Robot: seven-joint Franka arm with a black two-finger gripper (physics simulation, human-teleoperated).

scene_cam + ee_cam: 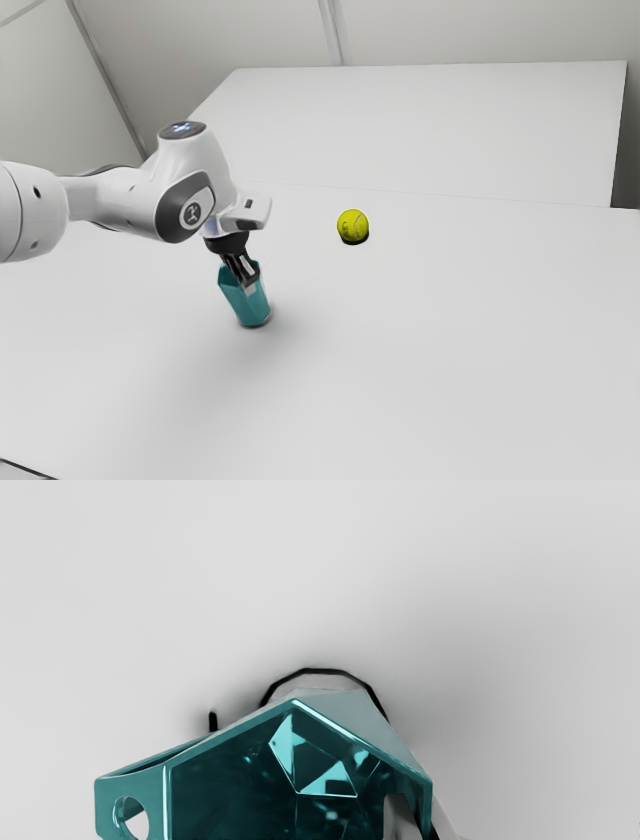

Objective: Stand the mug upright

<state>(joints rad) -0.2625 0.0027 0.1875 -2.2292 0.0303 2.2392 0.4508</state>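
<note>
The teal faceted mug [246,300] has its opening up and its base down at the table, leaning a little toward the exterior view's left; whether the base rests flat, I cannot tell. My gripper [246,280] comes down onto its rim from above. In the wrist view the mug [225,800] shows its dark inside, with the handle on the side away from my fingers. There the gripper [424,812] is shut on the mug's wall, one finger inside the opening and the other outside. The lower parts of the fingers are partly hidden.
A yellow tennis ball [352,225] rests on the white table [450,350], apart from the mug, toward the exterior view's right and farther back. Behind it is another white surface [420,120], with pale walls beyond.
</note>
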